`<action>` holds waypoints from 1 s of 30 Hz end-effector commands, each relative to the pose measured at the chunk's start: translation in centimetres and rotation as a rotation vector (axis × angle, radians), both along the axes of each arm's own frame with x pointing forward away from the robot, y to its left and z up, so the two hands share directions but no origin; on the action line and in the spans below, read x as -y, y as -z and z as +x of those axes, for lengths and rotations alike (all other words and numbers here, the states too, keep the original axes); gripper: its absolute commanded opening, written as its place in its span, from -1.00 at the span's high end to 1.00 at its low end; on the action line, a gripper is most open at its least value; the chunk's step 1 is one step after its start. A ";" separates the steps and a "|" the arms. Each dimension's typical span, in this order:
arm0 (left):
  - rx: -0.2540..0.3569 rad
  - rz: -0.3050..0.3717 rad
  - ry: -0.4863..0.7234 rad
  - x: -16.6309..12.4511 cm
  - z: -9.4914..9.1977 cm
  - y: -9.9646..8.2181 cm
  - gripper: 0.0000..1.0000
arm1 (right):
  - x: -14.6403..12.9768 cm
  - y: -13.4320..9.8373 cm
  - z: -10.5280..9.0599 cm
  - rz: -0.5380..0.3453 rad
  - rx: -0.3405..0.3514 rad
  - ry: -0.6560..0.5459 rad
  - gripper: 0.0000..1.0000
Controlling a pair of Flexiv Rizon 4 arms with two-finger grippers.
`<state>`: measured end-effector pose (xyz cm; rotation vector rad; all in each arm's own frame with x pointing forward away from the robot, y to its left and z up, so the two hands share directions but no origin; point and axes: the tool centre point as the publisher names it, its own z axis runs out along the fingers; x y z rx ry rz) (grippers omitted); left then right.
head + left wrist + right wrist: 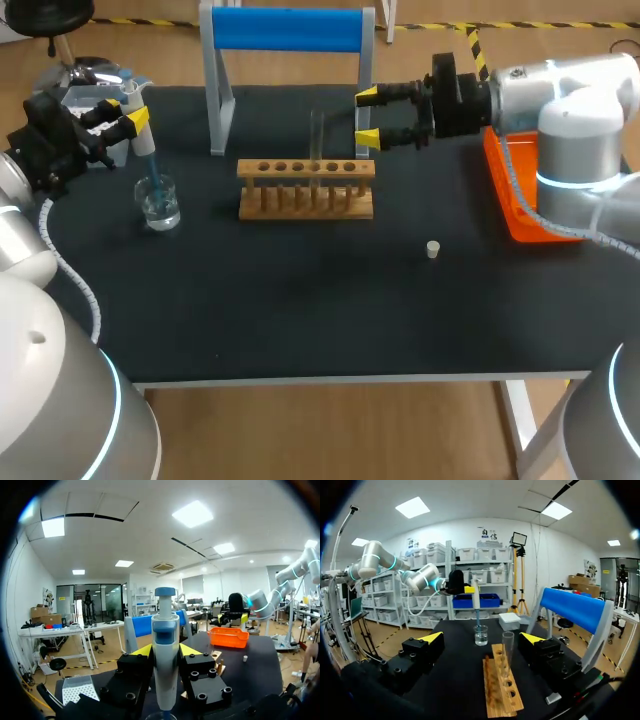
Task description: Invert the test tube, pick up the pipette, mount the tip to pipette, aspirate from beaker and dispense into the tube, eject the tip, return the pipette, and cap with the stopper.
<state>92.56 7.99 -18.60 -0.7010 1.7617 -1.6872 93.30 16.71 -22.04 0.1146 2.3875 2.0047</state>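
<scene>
My left gripper (125, 110) is shut on the white-and-blue pipette (143, 150), held upright with its tip down in the glass beaker (158, 202) at the table's left. In the left wrist view the pipette (165, 655) stands between the yellow fingertips (142, 651). A clear test tube (317, 150) stands upright in the wooden rack (306, 187). My right gripper (367, 117) is open, level with the tube's top and just to its right. From the right wrist, the tube (507, 652) rises from the rack (501, 687) ahead of the open gripper (482, 638), with the beaker (480, 635) beyond. A small stopper (433, 249) lies on the mat.
A blue-topped pipette stand (287, 30) rises behind the rack. An orange tray (520, 195) sits at the table's right edge under my right arm. A white tip box (509, 621) lies at the far left corner.
</scene>
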 end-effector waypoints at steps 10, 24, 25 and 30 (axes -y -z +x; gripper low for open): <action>0.000 0.000 -0.002 0.1 0.0 0.0 1.00 | -0.6 2.3 2.0 -0.094 -0.009 -0.057 -1.00; 0.000 0.000 -0.002 0.1 0.0 0.0 1.00 | -3.8 4.8 4.1 -0.252 0.001 -0.165 -1.00; 0.000 0.000 -0.002 0.1 0.0 0.0 1.00 | -4.0 4.9 4.2 -0.263 -0.001 -0.175 -1.00; 0.000 0.000 -0.002 0.1 0.0 0.0 1.00 | -4.6 5.8 4.2 -0.311 0.000 -0.203 -1.00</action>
